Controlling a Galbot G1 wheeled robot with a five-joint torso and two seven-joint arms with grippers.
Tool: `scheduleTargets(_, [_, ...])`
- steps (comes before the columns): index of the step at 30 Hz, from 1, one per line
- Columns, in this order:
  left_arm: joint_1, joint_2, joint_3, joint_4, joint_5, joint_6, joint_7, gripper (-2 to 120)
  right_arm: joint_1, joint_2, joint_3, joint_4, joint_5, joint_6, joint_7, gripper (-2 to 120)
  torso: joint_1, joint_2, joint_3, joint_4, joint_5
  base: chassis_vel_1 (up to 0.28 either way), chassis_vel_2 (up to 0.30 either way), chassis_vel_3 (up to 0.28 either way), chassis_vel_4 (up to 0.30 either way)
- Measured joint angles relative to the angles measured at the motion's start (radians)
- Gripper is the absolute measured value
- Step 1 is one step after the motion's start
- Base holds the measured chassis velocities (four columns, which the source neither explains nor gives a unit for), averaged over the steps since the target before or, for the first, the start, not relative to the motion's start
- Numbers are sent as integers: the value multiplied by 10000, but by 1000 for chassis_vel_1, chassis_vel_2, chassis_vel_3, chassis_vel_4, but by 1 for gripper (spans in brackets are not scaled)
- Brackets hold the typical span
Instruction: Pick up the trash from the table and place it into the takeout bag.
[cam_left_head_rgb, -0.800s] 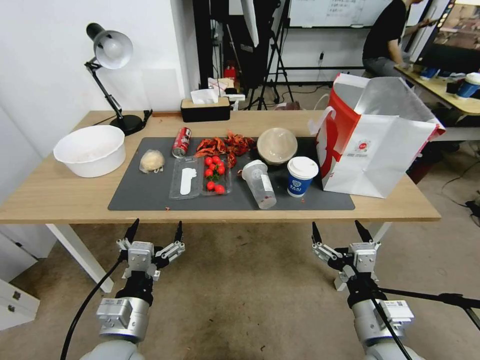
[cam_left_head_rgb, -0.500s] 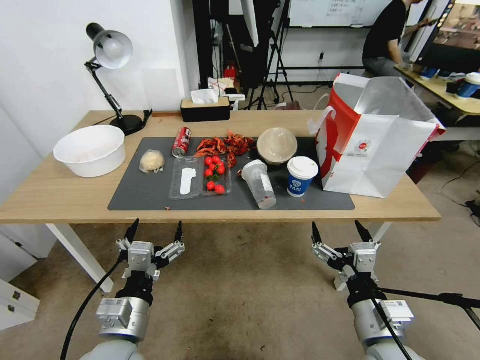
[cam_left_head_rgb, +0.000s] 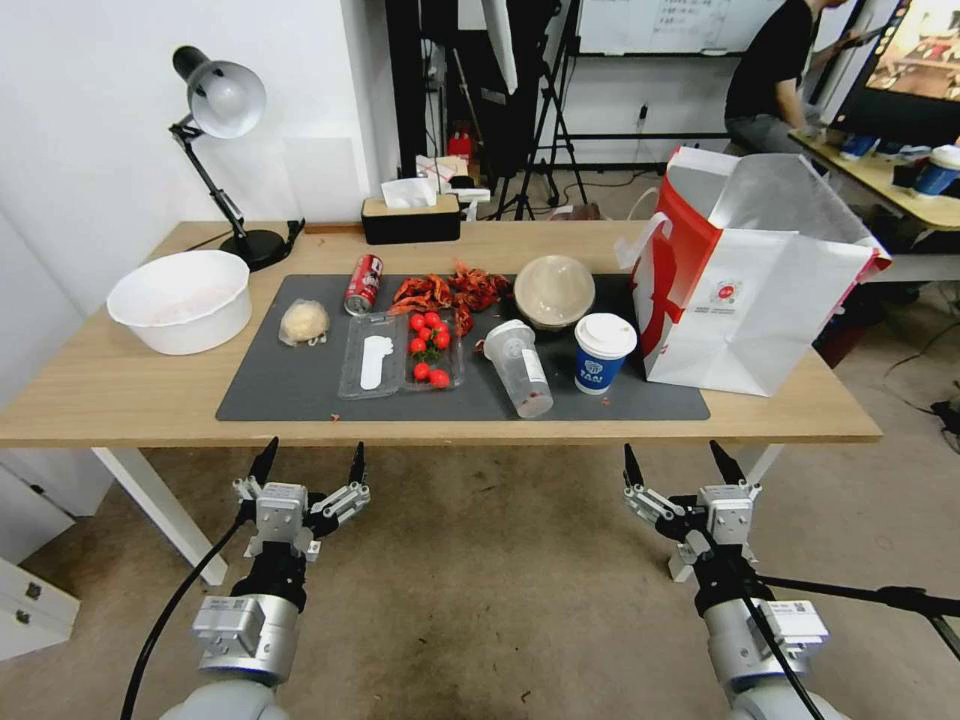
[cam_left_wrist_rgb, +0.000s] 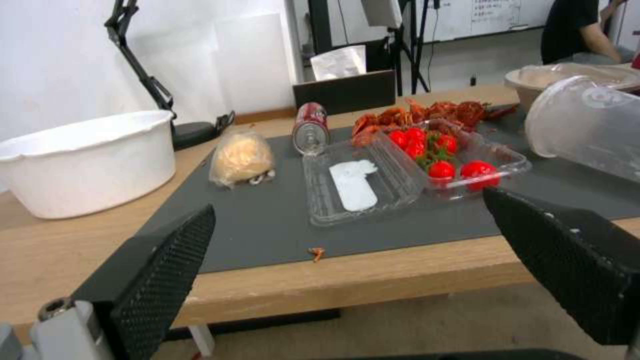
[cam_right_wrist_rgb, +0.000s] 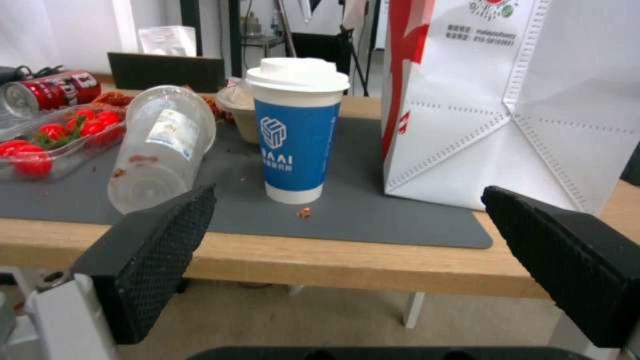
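Note:
On the table (cam_left_head_rgb: 120, 390) lies a dark grey mat (cam_left_head_rgb: 300, 385) with the trash. A blue-and-white lidded paper cup (cam_left_head_rgb: 603, 352) (cam_right_wrist_rgb: 297, 130) stands upright beside the takeout bag (cam_left_head_rgb: 760, 290) (cam_right_wrist_rgb: 533, 100), which is open at the table's right end. A clear plastic cup (cam_left_head_rgb: 520, 366) (cam_right_wrist_rgb: 163, 145) lies on its side. Behind sit a tan domed bowl (cam_left_head_rgb: 554, 290), a red can (cam_left_head_rgb: 363, 284) (cam_left_wrist_rgb: 311, 127) on its side and a wrapped beige lump (cam_left_head_rgb: 304, 322) (cam_left_wrist_rgb: 241, 157). My left gripper (cam_left_head_rgb: 308, 462) and right gripper (cam_left_head_rgb: 680, 460) are held open in front of the table's front edge, a little above the height of its top, both holding nothing.
A large white basin (cam_left_head_rgb: 182, 298) stands at the table's left. A clear clamshell with cherry tomatoes (cam_left_head_rgb: 402, 350) and red crayfish shells (cam_left_head_rgb: 450, 290) lie mid-mat. A desk lamp (cam_left_head_rgb: 225, 150) and a tissue box (cam_left_head_rgb: 410, 215) stand along the back edge.

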Motion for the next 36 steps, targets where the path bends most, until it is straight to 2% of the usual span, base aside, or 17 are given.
scheduleTargets(9, [-3,37,24,-25,-96,147,-11,100,1,1,28,8,66,-163,-162,100,0,0,0,0,-1,0,0,0,0])
scheduleTargets(11, [-21,298,220,-302,-601,917,-129,100,24,-20,313,101,545,-1355,-1389,100,1,0,0,-3,1,0,0,0,0])
scheduleTargets(12, [-21,298,220,-302,-601,917,-129,100,24,-20,313,101,545,-1355,-1389,100,1,0,0,-3,1,0,0,0,0])
scheduleTargets(13, [-18,225,129,-206,-384,578,-102,100,34,-32,445,138,768,-1904,-1949,100,0,0,0,1,0,0,0,0,0])
scheduleTargets(15, [-29,407,274,-381,-777,1186,-203,100,32,-30,534,237,892,-2078,-2149,100,0,0,0,0,1,0,0,0,0])
scheduleTargets(16, [-29,407,274,-381,-777,1186,-203,100,32,-30,534,237,892,-2078,-2149,100,0,0,0,0,1,0,0,0,0])
scheduleTargets(19, [-77,883,650,-893,-1798,2742,-509,100,29,-32,605,327,920,-1965,-2141,100,0,0,0,0,-1,0,0,0,0])
scheduleTargets(20, [-77,883,650,-893,-1798,2742,-509,100,29,-32,605,327,920,-1965,-2141,100,0,0,0,0,-1,0,0,0,0])
scheduleTargets(23, [-86,1150,856,-1190,-2365,3590,-679,100,13,-40,620,351,921,-1921,-2126,100,0,0,0,-1,0,0,0,0,0])
scheduleTargets(36, [-103,1177,862,-1222,-2435,3641,-717,100,16,-71,645,386,920,-1834,-2082,100,0,0,0,0,0,0,0,0,0])
